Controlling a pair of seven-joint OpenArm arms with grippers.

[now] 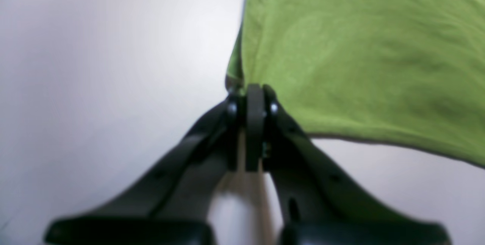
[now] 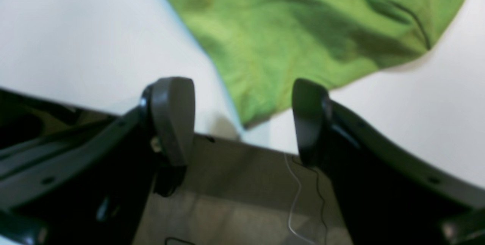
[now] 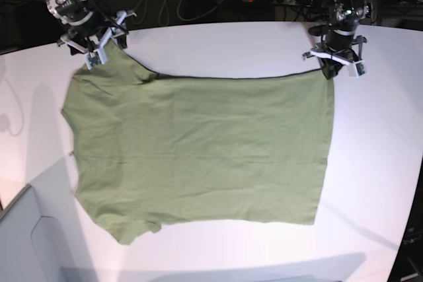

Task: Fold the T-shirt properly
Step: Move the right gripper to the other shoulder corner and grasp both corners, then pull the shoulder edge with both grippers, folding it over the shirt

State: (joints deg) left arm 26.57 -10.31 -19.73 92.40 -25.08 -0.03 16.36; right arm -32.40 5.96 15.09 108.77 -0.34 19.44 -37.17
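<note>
T-shirt [image 3: 198, 146] flat on table [image 3: 377, 163], long axis left-right across base view. Left gripper [image 1: 254, 99] clenched on shirt corner, upper right. Right gripper [image 2: 242, 118] spread, ungripped, shirt's upper-left corner just ahead between fingertips: needs closing there.

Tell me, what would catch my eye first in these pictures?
First, the big olive-green T-shirt spread flat across the white table. Then the two black arms at the table's far edge: the left gripper is pinched shut on one far corner of the shirt, lifting it slightly. The right gripper stands open right at the other far corner, with a tip of cloth lying between its fingers, not yet gripped.
</note>
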